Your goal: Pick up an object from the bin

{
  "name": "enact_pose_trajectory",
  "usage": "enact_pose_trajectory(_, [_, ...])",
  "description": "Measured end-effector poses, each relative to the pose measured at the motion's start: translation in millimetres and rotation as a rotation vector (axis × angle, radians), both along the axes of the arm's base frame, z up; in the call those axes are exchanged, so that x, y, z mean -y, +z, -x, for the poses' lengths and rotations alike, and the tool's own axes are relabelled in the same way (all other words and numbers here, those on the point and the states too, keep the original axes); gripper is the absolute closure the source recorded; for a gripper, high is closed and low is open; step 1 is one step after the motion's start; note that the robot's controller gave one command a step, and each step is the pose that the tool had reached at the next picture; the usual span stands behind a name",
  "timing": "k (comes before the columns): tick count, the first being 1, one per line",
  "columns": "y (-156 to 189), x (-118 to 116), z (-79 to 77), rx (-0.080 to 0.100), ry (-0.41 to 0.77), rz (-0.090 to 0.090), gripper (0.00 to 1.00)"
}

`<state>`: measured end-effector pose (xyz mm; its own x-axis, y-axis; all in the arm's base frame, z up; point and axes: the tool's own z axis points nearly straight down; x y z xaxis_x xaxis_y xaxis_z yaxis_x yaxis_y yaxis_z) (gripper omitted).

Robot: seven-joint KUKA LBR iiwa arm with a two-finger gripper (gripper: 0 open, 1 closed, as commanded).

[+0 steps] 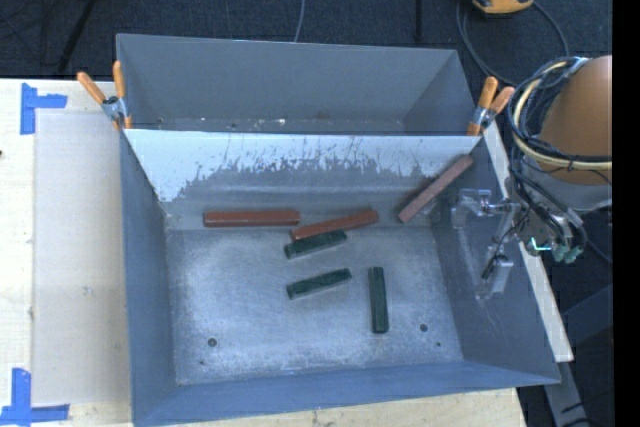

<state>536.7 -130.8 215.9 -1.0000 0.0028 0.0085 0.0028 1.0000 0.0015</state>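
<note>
Green stick (pixel 378 299), alone on the bin (pixel 230 325) floor, looks easiest: straddle its narrow width. The gripper (pixel 488 265)'s spread I cannot tell.

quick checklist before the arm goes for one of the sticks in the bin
1. Gripper above a stick: not ok, it hangs over the bin's right wall.
2. Nearest target free: ok, the rightmost green stick lies alone on the floor.
3. Backup target free: ok, the lower slanted green stick lies apart from the rest.
4. Middle pair separate: not ok, the middle brown stick and upper green stick touch at one end.
5. Leaning brown stick clear of the arm's way: cannot tell.
</note>
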Motion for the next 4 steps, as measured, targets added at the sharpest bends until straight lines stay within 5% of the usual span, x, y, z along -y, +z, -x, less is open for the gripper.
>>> enact_pose_trajectory(1, [4.2, -0.6, -1.7, 0.008, 0.004, 0.001, 0.0])
enact_pose_trajectory(2, [-47.8, -52.1, -19.4, 0.015, -0.017, 0.003, 0.0])
enact_pose_trajectory(3, [-74.7, -74.7, -53.7, 0.005, 0.115, -0.004, 0.0])
enact_pose_trajectory(4, [-107.8, -102.9, -45.4, 0.013, 0.163, 0.004, 0.0])
